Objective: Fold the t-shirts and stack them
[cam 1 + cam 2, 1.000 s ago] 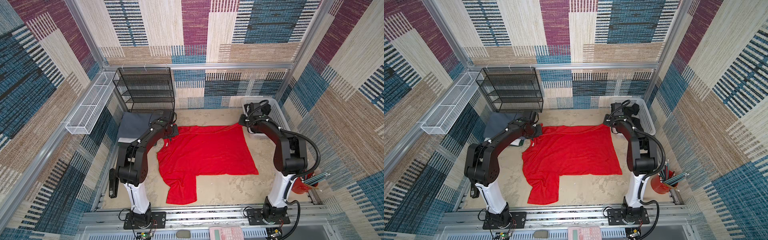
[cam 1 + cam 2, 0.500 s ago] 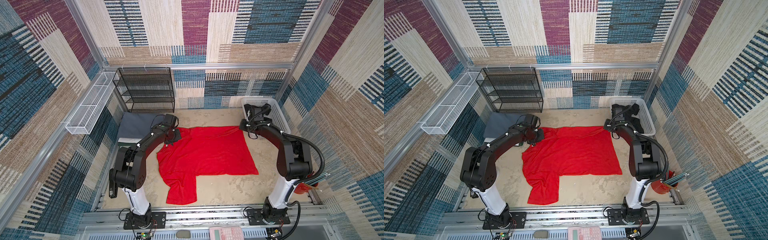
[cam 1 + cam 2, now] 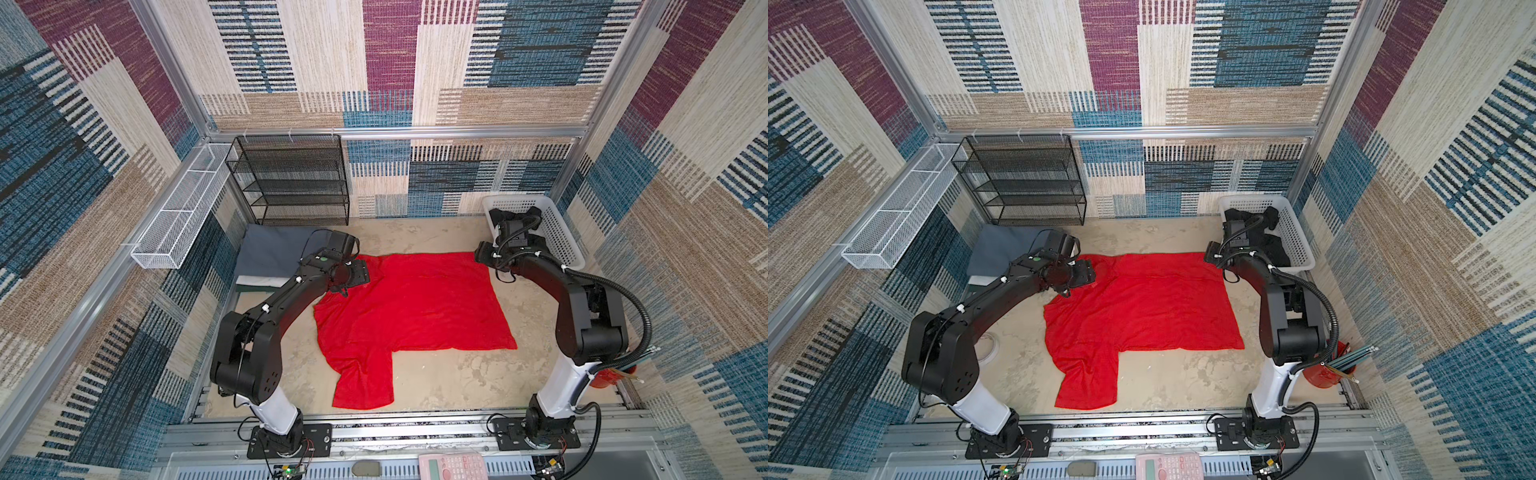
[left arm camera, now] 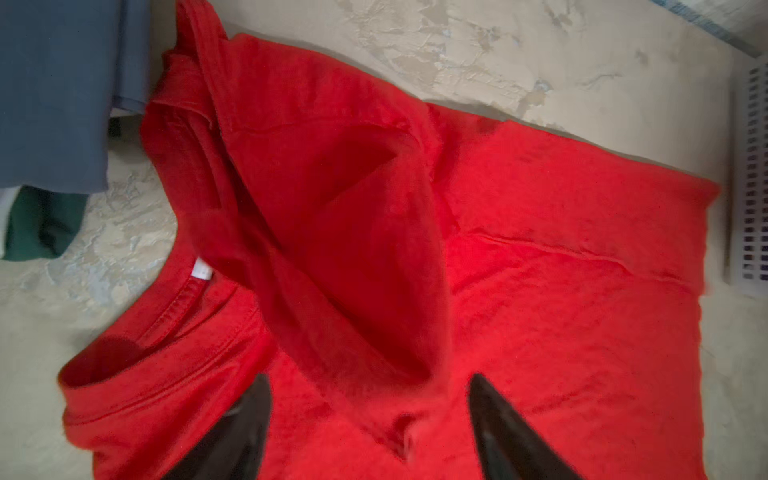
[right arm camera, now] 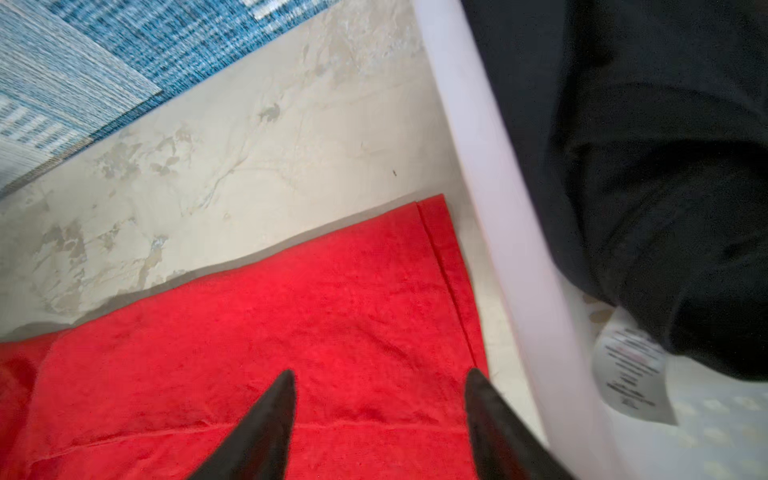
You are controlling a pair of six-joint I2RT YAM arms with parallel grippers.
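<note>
Both claws are springing open: left gripper (image 4: 369, 378) and right gripper (image 5: 380, 372) are letting go of the red t-shirt (image 3: 415, 307) at its upper corners, mid-frame. Its far side is folded inward, the near sleeve still sticking out.

In both top views the left tool (image 3: 359, 274) and its arm cover the collar end of the red t-shirt (image 3: 415, 307). The grey t-shirt (image 3: 270, 253) lies partly behind that arm; the dark green t-shirt (image 4: 37, 224) shows only as a sliver under it. The black t-shirt (image 5: 644, 166) runs off the right wrist view's edge, and the print on its white tag (image 5: 631, 370) is too blurred to read. The calculator (image 3: 453, 467) is cut by both top views' lower edge.
</note>
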